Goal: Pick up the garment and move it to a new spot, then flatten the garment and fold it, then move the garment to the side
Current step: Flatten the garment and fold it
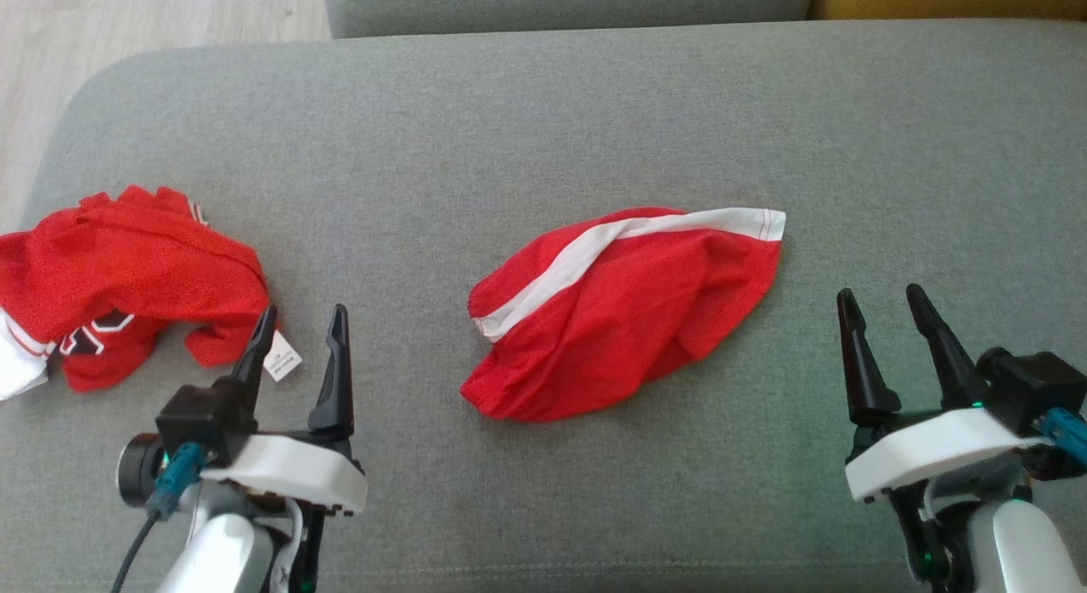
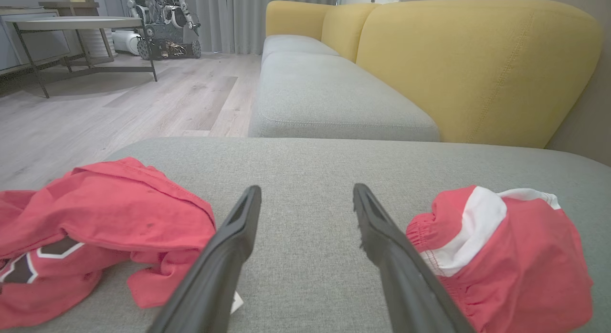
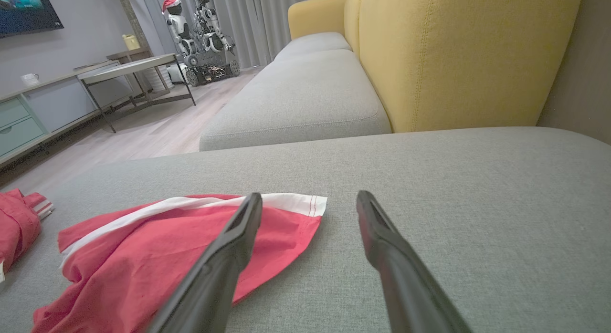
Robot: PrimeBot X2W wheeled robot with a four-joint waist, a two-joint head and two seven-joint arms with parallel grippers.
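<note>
Garment (image 1: 127, 270) lies bunched at left edge of cushion (image 1: 594, 109), far half bare; both jaws apart, empty.

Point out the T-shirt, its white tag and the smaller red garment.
T-shirt (image 1: 127, 262), head view, crumpled red body.
Tag (image 1: 284, 358), head view, middle of the white label.
Smaller garment (image 1: 628, 321), head view, red cloth below the white band.

Red garment (image 1: 127, 270), grey sofa (image 1: 543, 126)
</note>
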